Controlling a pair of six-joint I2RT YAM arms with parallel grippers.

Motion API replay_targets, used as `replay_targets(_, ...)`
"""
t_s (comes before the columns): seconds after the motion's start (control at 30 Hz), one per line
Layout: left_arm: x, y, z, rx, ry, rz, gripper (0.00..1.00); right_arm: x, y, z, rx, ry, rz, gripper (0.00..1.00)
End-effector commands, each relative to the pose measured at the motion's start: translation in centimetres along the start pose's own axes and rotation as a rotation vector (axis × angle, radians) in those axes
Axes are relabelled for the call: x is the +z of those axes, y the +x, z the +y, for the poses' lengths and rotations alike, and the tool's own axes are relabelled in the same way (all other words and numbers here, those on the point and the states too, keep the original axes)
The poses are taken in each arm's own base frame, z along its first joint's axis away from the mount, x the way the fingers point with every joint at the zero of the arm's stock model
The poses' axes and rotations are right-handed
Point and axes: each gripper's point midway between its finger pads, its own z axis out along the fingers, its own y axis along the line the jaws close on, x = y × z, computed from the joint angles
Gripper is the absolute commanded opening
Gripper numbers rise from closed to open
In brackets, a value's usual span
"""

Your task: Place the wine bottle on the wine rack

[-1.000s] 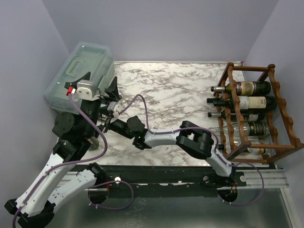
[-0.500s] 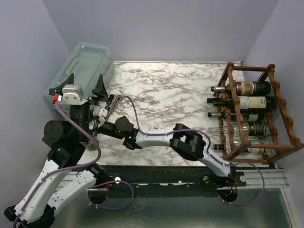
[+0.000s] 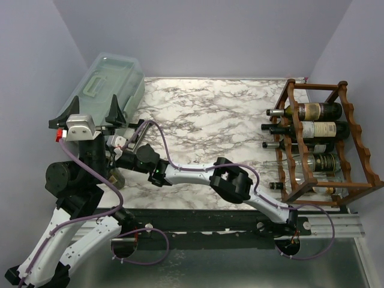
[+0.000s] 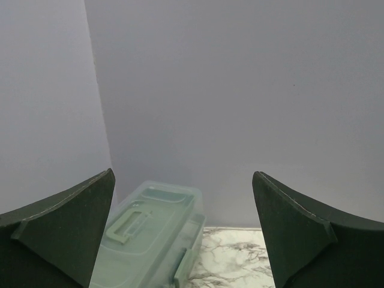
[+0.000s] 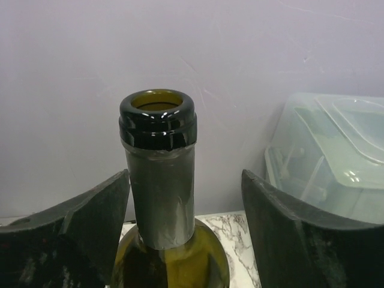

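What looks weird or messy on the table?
The wine bottle standing upright between the open jaws of the right gripper has no cork, so its mouth is open. Nothing looks spilled. The plastic box sits at a slant in the far left corner. The racked bottles lie tidy on the wine rack.

The left arm point(image 3: 72, 228) stands raised and bent at the elbow, and the left gripper point(image 3: 89, 111) points at the back wall with its jaws spread wide. The right arm point(image 3: 192, 175) stretches low across to the left. The right gripper point(image 5: 185, 175) is level, its jaws apart.
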Motion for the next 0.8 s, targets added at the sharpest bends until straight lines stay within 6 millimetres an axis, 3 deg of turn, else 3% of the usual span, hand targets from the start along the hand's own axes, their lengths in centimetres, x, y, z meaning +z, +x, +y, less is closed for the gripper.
replay_targets(0.0,-0.1,0.3,0.8,0.013,-0.043,0.001,0.99,0.0,1.2,1.4,-0.003,-0.041,0.027,0.69)
replay_targets(0.1,0.0,0.5,0.6,0.011,-0.037,0.004,0.99,-0.5,0.4,1.1,0.000,-0.019,0.000,0.52)
replay_targets(0.27,0.1,0.9,0.4,0.015,-0.038,0.009,0.99,-1.1,-1.3,0.5,-0.003,0.018,-0.021,0.32)
replay_targets(0.5,0.2,1.2,0.5,0.024,-0.049,0.012,0.99,-3.4,-4.3,-1.1,-0.037,0.115,-0.058,0.28)
replay_targets(0.77,0.4,1.8,0.7,0.028,-0.073,0.024,0.99,-9.3,-6.9,-6.9,0.100,0.323,-0.156,0.04)
